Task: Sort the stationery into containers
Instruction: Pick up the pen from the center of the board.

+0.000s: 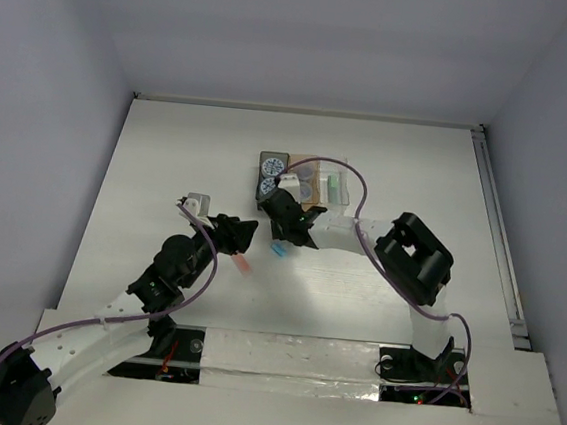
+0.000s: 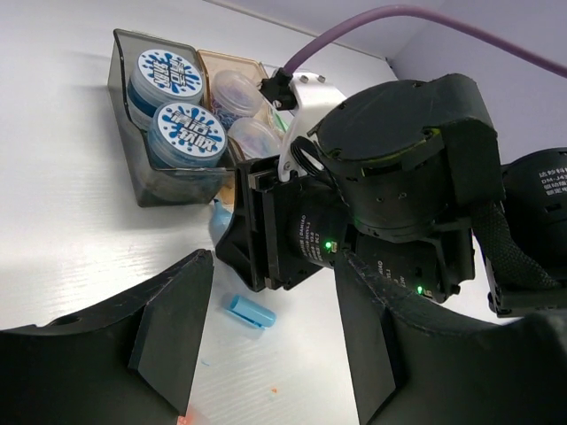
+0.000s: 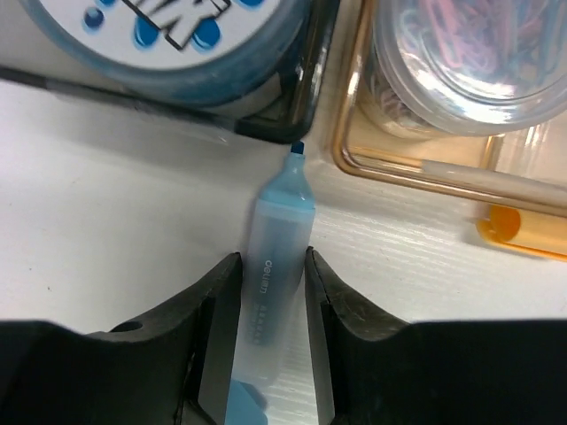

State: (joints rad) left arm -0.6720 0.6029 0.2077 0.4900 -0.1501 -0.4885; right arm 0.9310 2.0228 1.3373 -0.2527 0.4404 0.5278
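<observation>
- Fingers (image 3: 208, 305) of the right gripper (image 3: 271, 266) are closing around the light blue highlighter (image 3: 279, 226) from both sides, its tip nearly touching the containers (image 3: 390, 170).
- Left gripper (image 2: 275, 297) is partly open, holding nothing; a blue cap (image 2: 251, 312) is lying on the table beneath.
- From above, the pick-up looks underway; the next move seems to be calling for a lift clear of the box rims.

Frosted plastic highlighter (image 3: 276, 257), glossy clear tub (image 3: 469, 62), matt table (image 3: 106, 186).
</observation>
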